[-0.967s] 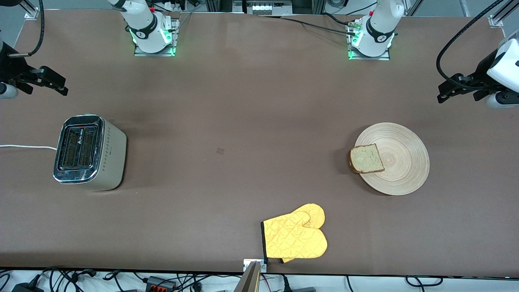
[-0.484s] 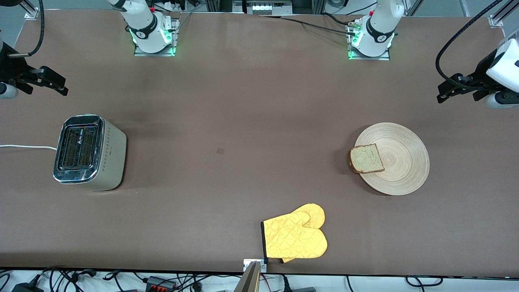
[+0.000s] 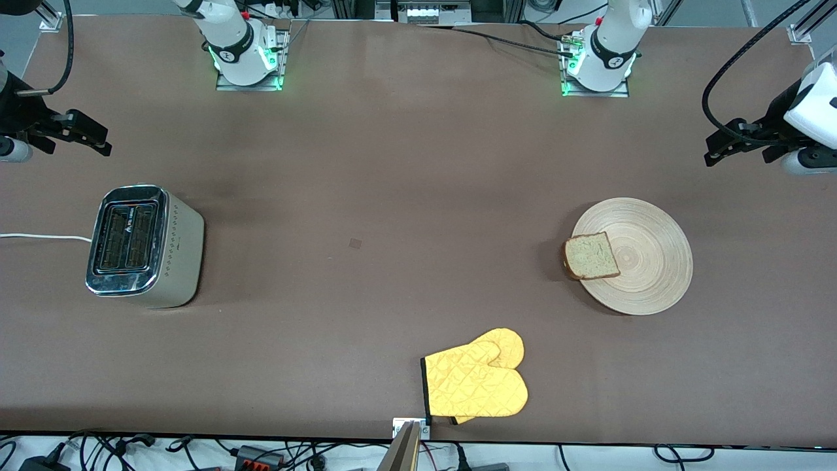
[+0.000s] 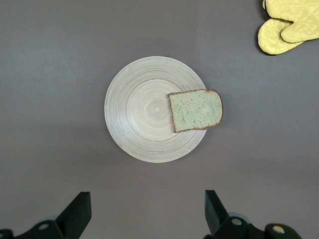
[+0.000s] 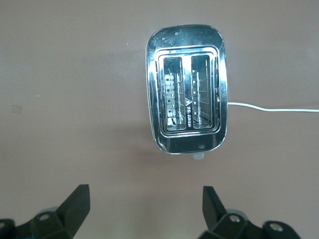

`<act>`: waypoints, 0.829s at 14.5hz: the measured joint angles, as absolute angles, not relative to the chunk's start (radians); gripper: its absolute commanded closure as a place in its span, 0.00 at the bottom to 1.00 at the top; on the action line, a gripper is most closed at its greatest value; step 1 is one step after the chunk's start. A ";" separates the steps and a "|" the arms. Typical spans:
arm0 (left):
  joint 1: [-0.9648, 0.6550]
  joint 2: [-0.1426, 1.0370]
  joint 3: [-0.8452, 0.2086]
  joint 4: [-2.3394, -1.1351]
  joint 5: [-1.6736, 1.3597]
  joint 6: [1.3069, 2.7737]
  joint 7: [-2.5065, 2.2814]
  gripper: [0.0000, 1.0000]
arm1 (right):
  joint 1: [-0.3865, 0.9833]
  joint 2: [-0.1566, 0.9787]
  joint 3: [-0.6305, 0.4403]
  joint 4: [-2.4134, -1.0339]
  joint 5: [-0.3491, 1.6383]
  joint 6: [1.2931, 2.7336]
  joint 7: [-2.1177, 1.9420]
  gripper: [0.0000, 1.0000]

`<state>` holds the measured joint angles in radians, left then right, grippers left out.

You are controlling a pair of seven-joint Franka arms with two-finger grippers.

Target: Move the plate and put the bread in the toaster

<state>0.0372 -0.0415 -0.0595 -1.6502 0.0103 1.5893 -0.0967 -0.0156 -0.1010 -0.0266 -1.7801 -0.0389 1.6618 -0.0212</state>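
Observation:
The round tan wooden plate lies on the table toward the left arm's end; it also shows in the left wrist view. The bread slice lies on the plate's edge that faces the toaster, overhanging the rim a little. The chrome two-slot toaster stands toward the right arm's end, slots empty. My left gripper is open and empty, up in the air at the table's end near the plate. My right gripper is open and empty, up in the air near the toaster.
A pair of yellow oven mitts lies near the table's front edge, nearer to the front camera than the plate. The toaster's white cord runs off the table's end. The arm bases stand along the farthest edge.
Almost nothing: the right gripper has shifted very slightly; plate, bread and toaster have not moved.

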 measured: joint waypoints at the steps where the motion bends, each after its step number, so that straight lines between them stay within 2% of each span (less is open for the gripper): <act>1: 0.037 -0.041 -0.059 -1.650 0.010 1.589 -0.097 0.00 | -0.015 -0.101 -0.027 -1.780 -0.039 1.662 -0.021 0.00; 5: 0.038 -0.033 -0.058 -1.650 0.010 1.580 -0.097 0.00 | -0.015 -0.101 -0.026 -1.780 -0.039 1.662 -0.021 0.00; 12: 0.054 0.063 -0.042 -1.623 -0.009 1.550 -0.097 0.00 | -0.014 -0.096 -0.025 -1.780 -0.039 1.662 -0.021 0.00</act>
<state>0.0540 0.0629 -0.0416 -1.6228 -0.0093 1.5499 -0.0969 -0.0139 -0.0958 -0.0254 -1.7801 -0.0389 1.6618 -0.0212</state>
